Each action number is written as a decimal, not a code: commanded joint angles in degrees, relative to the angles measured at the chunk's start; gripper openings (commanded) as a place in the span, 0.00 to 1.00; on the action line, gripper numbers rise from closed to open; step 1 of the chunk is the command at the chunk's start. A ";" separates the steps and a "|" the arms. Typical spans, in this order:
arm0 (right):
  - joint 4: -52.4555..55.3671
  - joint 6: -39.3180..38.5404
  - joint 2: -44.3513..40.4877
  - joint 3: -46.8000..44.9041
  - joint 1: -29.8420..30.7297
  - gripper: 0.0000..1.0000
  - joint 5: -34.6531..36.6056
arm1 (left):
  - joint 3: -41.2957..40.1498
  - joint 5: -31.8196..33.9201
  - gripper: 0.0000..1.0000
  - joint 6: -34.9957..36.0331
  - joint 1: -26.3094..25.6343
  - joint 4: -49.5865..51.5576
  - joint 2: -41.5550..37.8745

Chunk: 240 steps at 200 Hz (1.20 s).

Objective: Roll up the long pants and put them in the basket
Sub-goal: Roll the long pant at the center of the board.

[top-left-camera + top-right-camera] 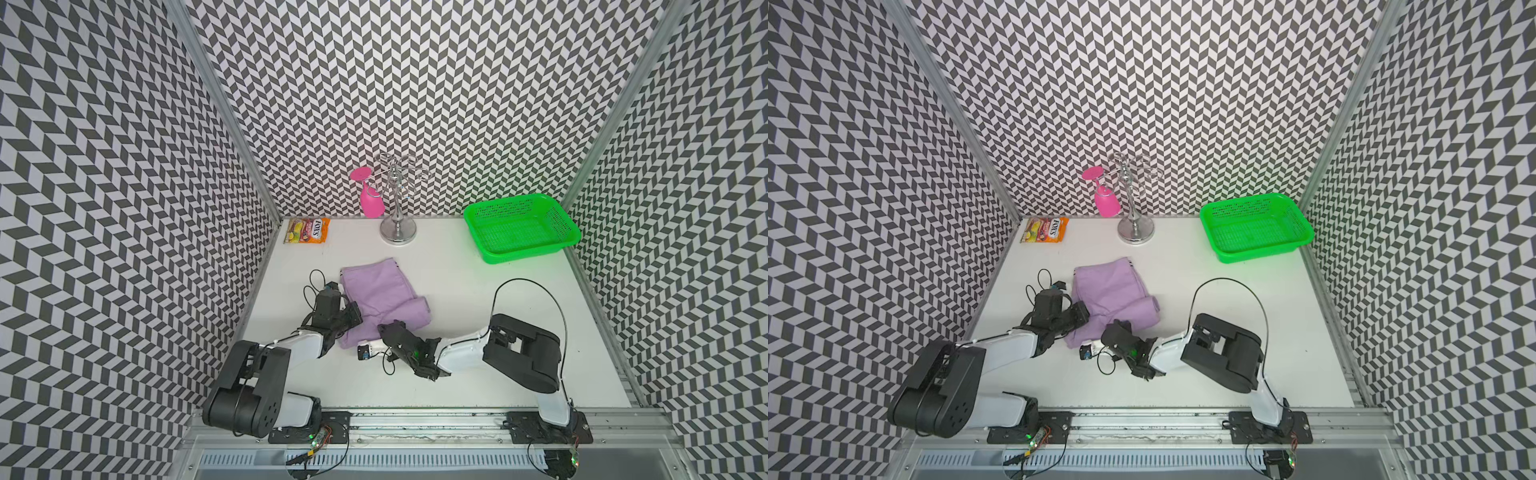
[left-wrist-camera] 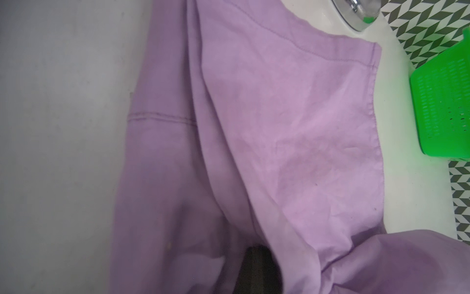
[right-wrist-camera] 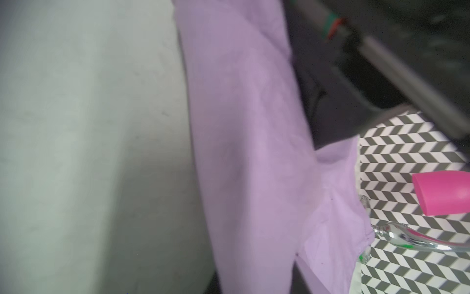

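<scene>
The long pants point(image 1: 380, 291), lilac cloth, lie folded left of the table's middle in both top views. Their near end is rolled into a thick tube point(image 1: 401, 318). A stitched hem shows at the far corner point(image 1: 395, 262). My left gripper point(image 1: 353, 318) is at the roll's left end, shut on the long pants point(image 2: 279, 127); one dark finger point(image 2: 256, 269) pokes out of the folds. My right gripper point(image 1: 388, 328) presses into the roll's near side. In the right wrist view the roll point(image 3: 249, 152) runs straight down between the jaws, which are closing on it.
A green mesh basket point(image 1: 523, 253) stands at the back right. A chrome glass stand point(image 1: 398, 232) with a pink glass point(image 1: 371, 201) hanging upside down is at the back centre. A candy bag point(image 1: 307, 230) lies in the back left corner. Patterned walls enclose three sides.
</scene>
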<state>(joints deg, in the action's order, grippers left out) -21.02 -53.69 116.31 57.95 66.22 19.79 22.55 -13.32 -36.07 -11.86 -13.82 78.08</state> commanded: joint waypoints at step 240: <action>86.97 26.70 35.87 77.89 -20.10 0.00 -65.91 | 7.39 -5.67 0.00 -1.03 4.19 13.63 -23.92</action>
<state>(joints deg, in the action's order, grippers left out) 67.33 -27.86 147.74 133.03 47.37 -45.34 29.69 -17.96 -37.60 -5.85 -0.40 55.44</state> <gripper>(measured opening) 0.132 0.040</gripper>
